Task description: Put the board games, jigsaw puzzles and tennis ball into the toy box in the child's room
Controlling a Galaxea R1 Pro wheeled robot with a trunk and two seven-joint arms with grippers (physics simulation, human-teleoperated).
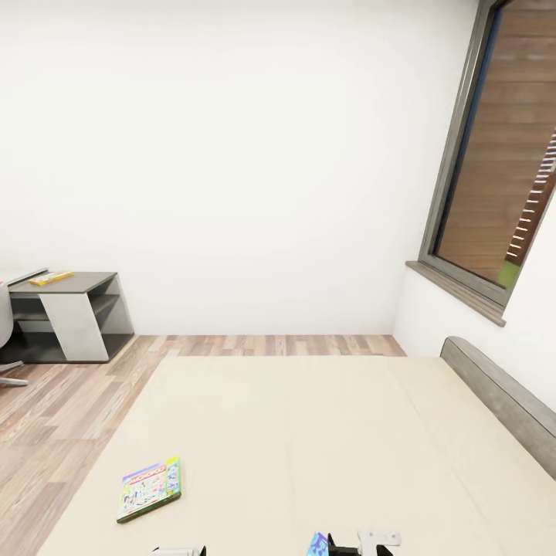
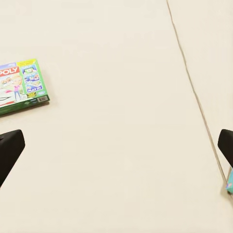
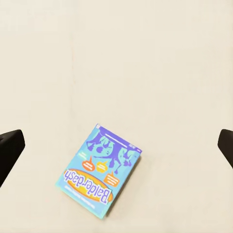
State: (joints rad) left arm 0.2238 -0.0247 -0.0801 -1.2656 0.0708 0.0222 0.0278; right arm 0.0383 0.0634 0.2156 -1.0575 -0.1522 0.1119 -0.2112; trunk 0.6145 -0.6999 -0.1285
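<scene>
1. The head camera sits high over the near end of the bed, facing forward and down. It takes in the mattress, the wood floor, the white wall, a window at the right and a grey desk far off at the left.
2. The left wrist camera looks straight down on the mattress from fairly close. The green-edged game box it sees also lies low at the left of the head view.
3. The right wrist camera also looks straight down at the mattress from close. Its blue game box shows as a sliver at the head view's bottom edge.
</scene>
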